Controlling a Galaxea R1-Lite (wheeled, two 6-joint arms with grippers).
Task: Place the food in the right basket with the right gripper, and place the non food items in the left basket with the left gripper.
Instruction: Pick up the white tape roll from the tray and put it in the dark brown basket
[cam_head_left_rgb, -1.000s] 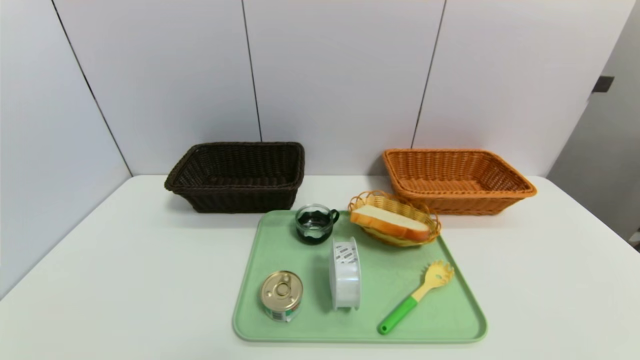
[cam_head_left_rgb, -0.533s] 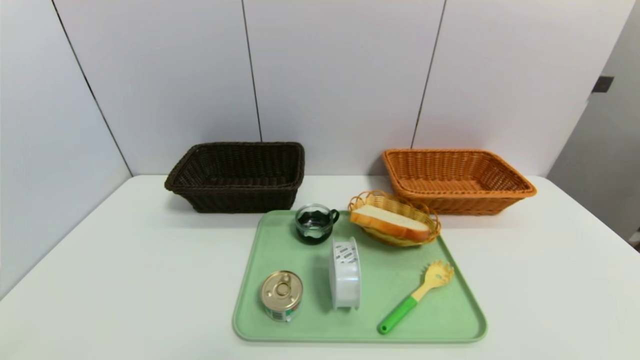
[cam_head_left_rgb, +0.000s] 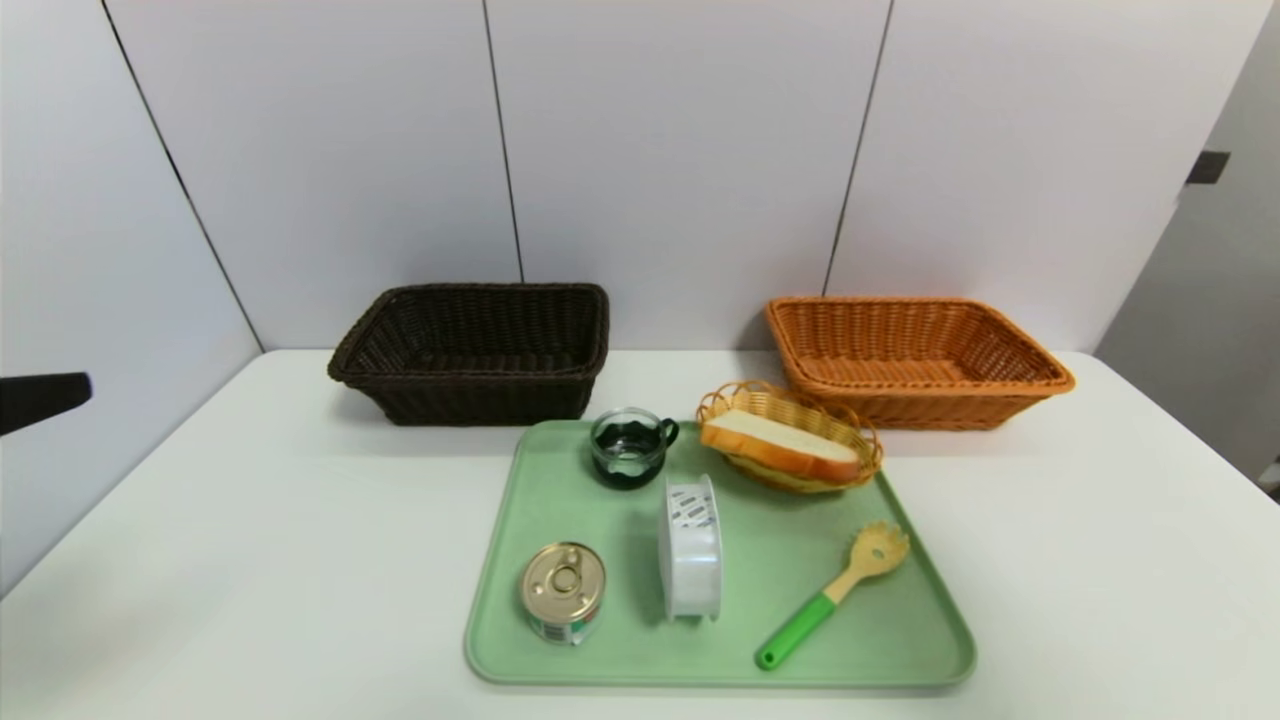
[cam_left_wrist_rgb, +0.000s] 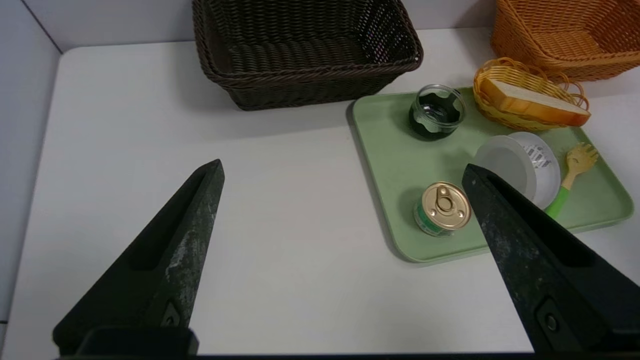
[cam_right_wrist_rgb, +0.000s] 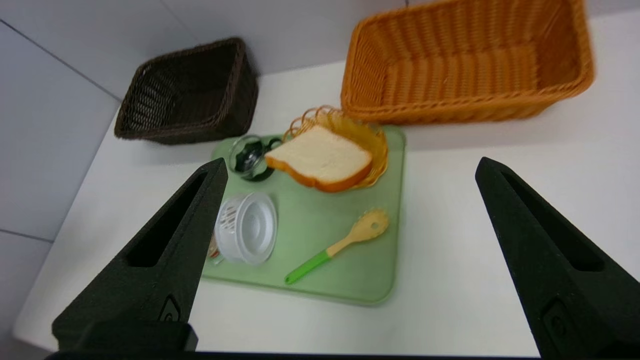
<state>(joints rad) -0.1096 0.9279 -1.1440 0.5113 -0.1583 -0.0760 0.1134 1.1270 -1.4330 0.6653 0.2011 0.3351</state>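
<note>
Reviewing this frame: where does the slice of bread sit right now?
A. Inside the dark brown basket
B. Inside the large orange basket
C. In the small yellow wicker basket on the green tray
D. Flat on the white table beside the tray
C: the slice of bread lies across the small yellow wicker basket at the far corner of the green tray, while the orange basket and dark brown basket both stand empty.

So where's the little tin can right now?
In the head view the tin can stands upright at the near left corner of the green tray, just left of the white reel, with the glass cup behind it.
</note>
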